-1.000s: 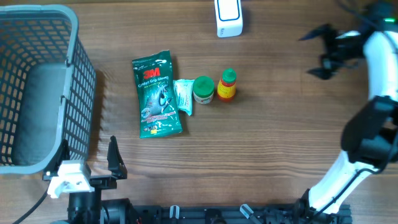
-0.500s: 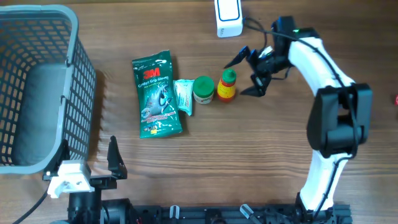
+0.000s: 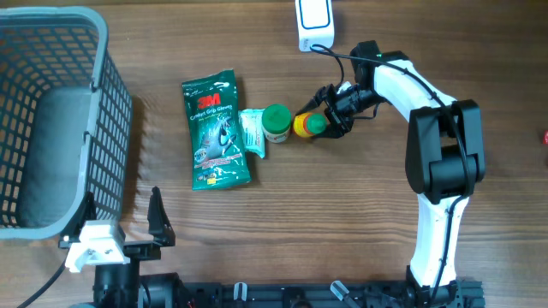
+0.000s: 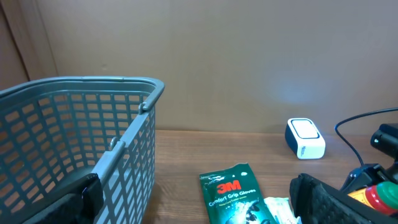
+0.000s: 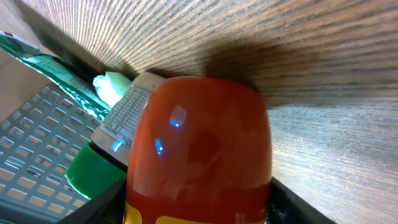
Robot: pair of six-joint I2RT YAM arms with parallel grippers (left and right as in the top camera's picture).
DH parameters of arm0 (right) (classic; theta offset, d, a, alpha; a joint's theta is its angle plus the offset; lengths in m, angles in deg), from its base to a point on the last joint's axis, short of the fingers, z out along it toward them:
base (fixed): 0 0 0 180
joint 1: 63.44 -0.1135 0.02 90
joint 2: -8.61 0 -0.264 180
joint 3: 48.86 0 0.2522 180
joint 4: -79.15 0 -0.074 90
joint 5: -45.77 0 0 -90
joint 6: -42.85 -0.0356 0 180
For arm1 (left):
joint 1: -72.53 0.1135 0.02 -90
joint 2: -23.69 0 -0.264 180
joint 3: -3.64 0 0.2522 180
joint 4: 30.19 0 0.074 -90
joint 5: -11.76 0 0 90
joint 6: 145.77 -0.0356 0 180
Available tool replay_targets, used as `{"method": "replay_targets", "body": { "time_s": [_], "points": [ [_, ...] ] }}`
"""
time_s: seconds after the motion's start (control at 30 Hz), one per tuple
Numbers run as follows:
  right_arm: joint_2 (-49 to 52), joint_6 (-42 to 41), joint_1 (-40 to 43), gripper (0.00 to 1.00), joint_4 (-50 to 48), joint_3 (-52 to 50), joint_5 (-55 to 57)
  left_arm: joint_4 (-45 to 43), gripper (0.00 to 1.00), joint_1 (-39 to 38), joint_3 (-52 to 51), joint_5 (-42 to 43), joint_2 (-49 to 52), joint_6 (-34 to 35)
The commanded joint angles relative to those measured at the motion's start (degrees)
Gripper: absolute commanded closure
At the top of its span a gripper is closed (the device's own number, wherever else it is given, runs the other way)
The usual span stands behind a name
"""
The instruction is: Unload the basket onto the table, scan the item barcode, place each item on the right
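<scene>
A small red bottle (image 3: 306, 125) with a yellow label and green cap sits tilted at the right end of the row of items, and my right gripper (image 3: 324, 113) is shut on its body. In the right wrist view the bottle (image 5: 199, 143) fills the gap, with both dark fingers pressed against its sides. The white scanner (image 3: 314, 24) stands at the table's far edge, just behind that gripper. My left gripper (image 4: 193, 214) hangs open and empty at the near left, beside the basket. No barcode shows on the bottle.
A green 3M glove packet (image 3: 218, 130), a small white-green sachet (image 3: 253, 132) and a green-lidded jar (image 3: 276, 122) lie in a row left of the bottle. A grey mesh basket (image 3: 51, 120) fills the left side. A cable (image 3: 347, 64) runs along my right arm.
My right arm swept in from the far right to the bottle and its fingers closed round it. The bottle went from upright to tilted. The left arm stayed still.
</scene>
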Motion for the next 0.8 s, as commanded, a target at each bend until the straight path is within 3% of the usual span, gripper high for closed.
{"method": "replay_targets", "body": {
  "time_s": [0.0,0.17,0.33,0.47,0.6,0.77],
  "points": [
    [0.7,4.9,0.3,0.41,1.2,0.0,6.9,-0.2,0.0,0.5,-0.2,-0.2,-0.5,0.6],
    [0.7,16.0,1.4,0.41,3.7,0.0,18.8,-0.2,0.0,0.5,-0.2,-0.2,-0.5,0.6],
    [0.7,17.9,1.7,0.4,7.8,0.0,39.8,-0.2,0.0,0.5,-0.2,-0.2,-0.5,0.6],
    [-1.3,21.9,1.6,0.27,8.5,0.1,41.0,-0.2,0.0,0.5,-0.2,-0.2,-0.5,0.6],
    [-6.3,22.6,1.5,0.05,8.7,0.1,41.1,-0.2,0.0,0.5,-0.2,-0.2,-0.5,0.6],
    [-9.5,23.3,1.5,0.05,8.9,0.1,41.1,-0.2,0.0,0.5,-0.2,-0.2,-0.5,0.6]
  ]
}}
